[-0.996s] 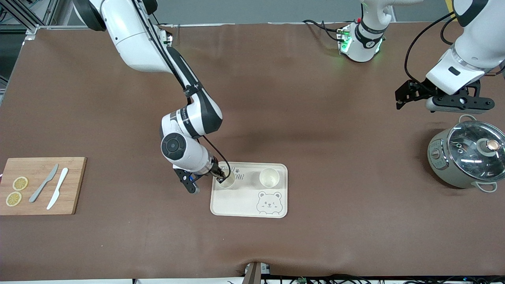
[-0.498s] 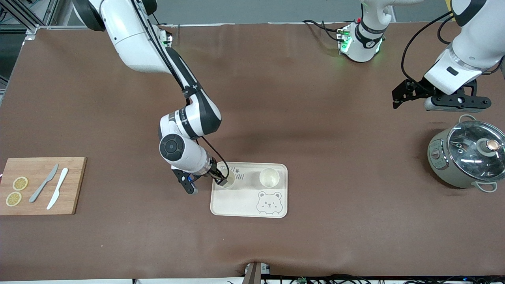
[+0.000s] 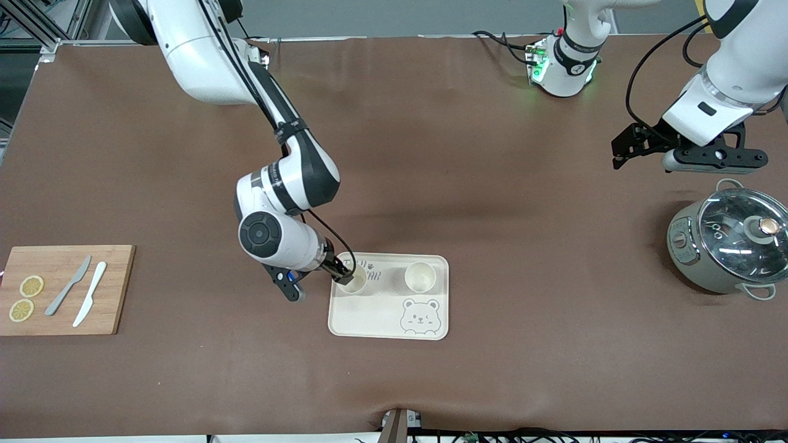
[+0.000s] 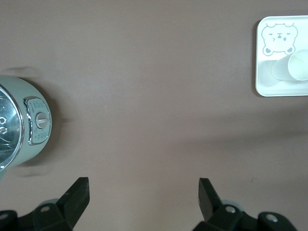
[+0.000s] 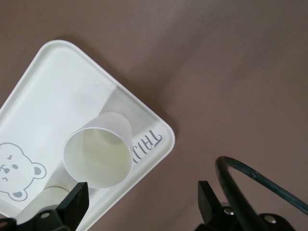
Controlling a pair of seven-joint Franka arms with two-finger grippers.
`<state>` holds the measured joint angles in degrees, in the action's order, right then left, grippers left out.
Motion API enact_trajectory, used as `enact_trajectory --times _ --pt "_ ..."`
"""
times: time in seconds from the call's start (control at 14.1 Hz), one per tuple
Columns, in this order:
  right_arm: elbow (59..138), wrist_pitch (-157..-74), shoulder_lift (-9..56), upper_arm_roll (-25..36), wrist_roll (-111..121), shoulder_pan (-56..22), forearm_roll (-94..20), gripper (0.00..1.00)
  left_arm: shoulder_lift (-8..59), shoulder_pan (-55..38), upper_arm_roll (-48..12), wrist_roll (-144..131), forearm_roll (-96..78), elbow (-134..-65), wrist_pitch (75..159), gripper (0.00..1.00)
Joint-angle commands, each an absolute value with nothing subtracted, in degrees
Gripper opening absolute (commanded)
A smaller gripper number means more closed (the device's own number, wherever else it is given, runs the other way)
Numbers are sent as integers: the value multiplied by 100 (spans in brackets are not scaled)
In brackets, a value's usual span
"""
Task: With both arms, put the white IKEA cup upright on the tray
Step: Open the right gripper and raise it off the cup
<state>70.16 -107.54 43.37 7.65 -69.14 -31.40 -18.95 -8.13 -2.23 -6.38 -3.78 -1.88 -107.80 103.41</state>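
— Right gripper (image 3: 342,275), what's it doing?
— Its black fingers stand apart, gripping nothing, over the edge of the cream-white rectangular tray with the drawn bear face (image 3: 375,320) at the right arm's end. One white plastic cup (image 3: 355,281) stands upright on that tray just under the fingers (in the right wrist view its open mouth (image 5: 97,156) faces the camera, beside the grey lettering).
— And the other cup?
— A second white cup (image 3: 420,277) stands upright on the same tray, toward the left arm's end, apart from the first; the bear face lies nearer the front camera than both.
— Left gripper?
— Left gripper (image 3: 692,155) hangs with fingers wide apart, empty, over bare brown table (image 3: 492,184) near the grey-green cooking pot with a glass lid (image 3: 726,243); that arm waits.
— Anything else?
— A wooden cutting board (image 3: 117,289) with two lemon slices (image 3: 26,298), a grey knife (image 3: 68,286) and a white knife (image 3: 90,301).
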Motion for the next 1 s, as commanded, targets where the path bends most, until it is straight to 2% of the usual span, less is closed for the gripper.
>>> enact_trajectory --times 0.0,0.36,0.57,0.71,0.93 --pt "6522 -10039 4298 616 -6795 -2726 -1969 100 -817 -193 -668 -343 -281 -10714 10354 100" --pt "6548 -9949 3965 642 -6846 -2873 -1934 100 -817 -176 -668 -352 -290 -10696 10345 100" --pt "6583 -9468 3658 668 -6882 -3164 -1802 100 -809 -211 -677 -448 -307 -10696 10336 100" --pt "6574 -9290 3297 659 -6786 -3050 -1662 100 -809 -220 -677 -475 -316 -10696 10327 100" --pt "6574 -9185 3234 650 -6470 -2700 -1609 100 -809 -220 -685 -466 -316 -10688 10336 100"
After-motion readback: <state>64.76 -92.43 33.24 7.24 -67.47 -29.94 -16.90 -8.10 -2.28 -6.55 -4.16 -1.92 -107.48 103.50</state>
